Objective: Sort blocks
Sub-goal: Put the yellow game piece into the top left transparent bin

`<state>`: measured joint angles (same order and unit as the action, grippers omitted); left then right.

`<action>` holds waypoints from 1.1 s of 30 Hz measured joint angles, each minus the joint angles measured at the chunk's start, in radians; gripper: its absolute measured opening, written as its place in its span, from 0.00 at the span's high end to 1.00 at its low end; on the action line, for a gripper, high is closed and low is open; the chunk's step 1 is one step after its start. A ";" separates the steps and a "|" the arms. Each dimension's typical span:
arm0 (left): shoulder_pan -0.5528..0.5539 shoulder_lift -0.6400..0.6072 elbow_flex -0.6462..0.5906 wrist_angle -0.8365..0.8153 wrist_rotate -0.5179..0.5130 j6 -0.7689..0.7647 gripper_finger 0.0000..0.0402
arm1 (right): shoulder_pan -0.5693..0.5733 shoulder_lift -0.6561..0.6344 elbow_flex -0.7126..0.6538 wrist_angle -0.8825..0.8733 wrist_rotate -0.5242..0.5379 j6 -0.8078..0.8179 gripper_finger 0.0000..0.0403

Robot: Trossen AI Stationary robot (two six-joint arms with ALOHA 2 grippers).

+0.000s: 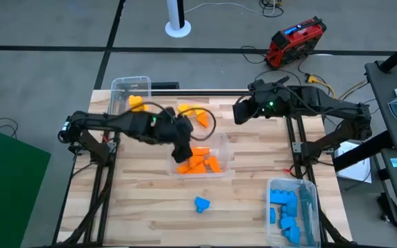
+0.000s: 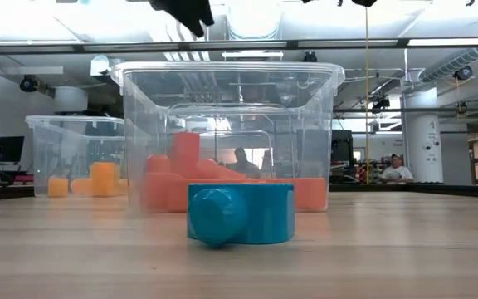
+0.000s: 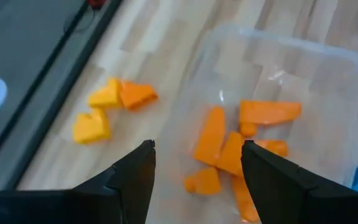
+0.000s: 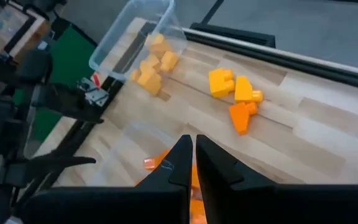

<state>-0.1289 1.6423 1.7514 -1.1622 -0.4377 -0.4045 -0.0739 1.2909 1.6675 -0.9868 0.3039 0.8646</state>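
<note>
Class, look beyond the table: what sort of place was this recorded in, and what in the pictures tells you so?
Probably a robotics lab or workshop in a large open industrial hall. The low view shows exposed ceiling ducts and a person seated at a far workstation; the high view shows a red equipment case and loose cables on the grey floor.

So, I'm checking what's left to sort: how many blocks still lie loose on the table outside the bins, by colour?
Yellow blocks: 2
Orange block: 1
Blue block: 1
Total: 4 loose on the table
</note>
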 joint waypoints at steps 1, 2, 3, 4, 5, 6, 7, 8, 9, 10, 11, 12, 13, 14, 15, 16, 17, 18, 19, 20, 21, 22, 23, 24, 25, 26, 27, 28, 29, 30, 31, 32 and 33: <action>0.014 -0.006 0.011 -0.002 0.000 0.027 0.47 | -0.005 0.008 0.014 -0.003 0.001 -0.001 0.97; 0.029 -0.015 0.019 -0.005 0.000 0.056 0.47 | -0.009 0.017 0.031 -0.005 0.001 -0.002 0.97; 0.044 -0.027 0.020 -0.005 0.001 0.084 0.47 | -0.012 0.030 0.048 -0.003 0.002 -0.003 0.97; 0.061 -0.039 0.020 -0.007 0.002 0.110 0.48 | -0.015 0.044 0.067 -0.003 0.002 -0.004 0.97; 0.080 -0.052 0.016 -0.003 0.002 0.134 0.48 | -0.016 0.059 0.084 -0.003 0.002 -0.005 0.97; 0.100 -0.067 0.008 -0.002 0.002 0.155 0.49 | -0.020 0.075 0.100 -0.003 0.002 -0.009 0.97; 0.120 -0.080 0.000 -0.007 0.002 0.172 0.50 | -0.022 0.093 0.119 -0.005 0.002 -0.013 0.97; 0.141 -0.093 -0.009 -0.008 0.007 0.187 0.50 | -0.025 0.111 0.136 -0.004 0.001 -0.020 0.97; 0.161 -0.106 -0.014 -0.007 0.013 0.202 0.51 | -0.026 0.130 0.153 -0.004 0.002 -0.024 0.97; 0.180 -0.118 -0.016 -0.008 0.015 0.216 0.52 | -0.031 0.148 0.170 -0.005 0.001 -0.029 0.97; 0.197 -0.130 -0.017 -0.007 0.024 0.231 0.52 | -0.034 0.168 0.187 -0.008 0.002 -0.034 0.97; 0.212 -0.141 -0.017 -0.005 0.032 0.248 0.53 | -0.038 0.187 0.205 -0.011 0.002 -0.038 0.97; 0.226 -0.153 -0.017 0.000 0.035 0.265 0.54 | -0.041 0.208 0.225 -0.020 0.002 -0.039 0.97; 0.236 -0.162 -0.017 0.007 0.038 0.286 0.54 | -0.046 0.228 0.246 -0.034 0.002 -0.039 0.97; 0.249 -0.171 -0.017 0.014 0.055 0.312 0.55 | -0.052 0.250 0.267 -0.052 0.001 -0.040 0.97; 0.262 -0.181 -0.017 0.020 0.094 0.340 0.56 | -0.059 0.272 0.289 -0.070 0.001 -0.043 0.97; 0.278 -0.191 -0.018 0.025 0.148 0.374 0.57 | -0.066 0.294 0.310 -0.084 0.001 -0.048 0.97; 0.294 -0.201 -0.019 0.032 0.213 0.407 0.57 | -0.073 0.313 0.327 -0.093 0.001 -0.053 0.97; 0.312 -0.210 -0.019 0.040 0.279 0.433 0.58 | -0.082 0.333 0.341 -0.100 0.001 -0.060 0.97; 0.330 -0.218 -0.019 0.047 0.337 0.452 0.59 | -0.091 0.353 0.353 -0.102 0.001 -0.071 0.97; 0.347 -0.226 -0.019 0.053 0.373 0.461 0.59 | -0.100 0.370 0.362 -0.102 0.001 -0.078 0.97; 0.361 -0.233 -0.020 0.062 0.391 0.465 0.60 | -0.109 0.386 0.368 -0.103 0.001 -0.087 0.97; 0.374 -0.239 -0.020 0.068 0.395 0.467 0.60 | -0.119 0.401 0.373 -0.104 0.000 -0.092 0.97; 0.387 -0.248 -0.020 0.071 0.395 0.475 0.60 | -0.129 0.414 0.376 -0.103 -0.001 -0.093 0.97; 0.399 -0.255 -0.020 0.074 0.395 0.488 0.60 | -0.140 0.426 0.377 -0.101 -0.009 -0.093 0.97; 0.411 -0.265 -0.020 0.083 0.395 0.497 0.60 | -0.154 0.436 0.377 -0.101 -0.027 -0.093 0.97; 0.420 -0.274 -0.020 0.098 0.395 0.505 0.60 | -0.168 0.449 0.377 -0.100 -0.051 -0.093 0.97; 0.429 -0.282 -0.020 0.114 0.395 0.510 0.60 | -0.183 0.459 0.377 -0.100 -0.076 -0.093 0.97; 0.438 -0.290 -0.020 0.132 0.395 0.512 0.60 | -0.199 0.470 0.377 -0.100 -0.097 -0.096 0.97; 0.444 -0.296 -0.020 0.150 0.396 0.516 0.60 | -0.214 0.484 0.377 -0.099 -0.116 -0.102 0.97; 0.448 -0.303 -0.020 0.170 0.396 0.519 0.60 | -0.229 0.497 0.377 -0.098 -0.135 -0.107 0.97; 0.451 -0.310 -0.020 0.186 0.396 0.521 0.60 | -0.245 0.509 0.377 -0.097 -0.158 -0.115 0.97; 0.453 -0.317 -0.020 0.199 0.396 0.523 0.60 | -0.262 0.522 0.377 -0.097 -0.187 -0.125 0.97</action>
<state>0.3244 1.3253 1.7309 -0.9629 -0.0422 0.1187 -0.3359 1.8132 2.0445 -1.0836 0.1170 0.7394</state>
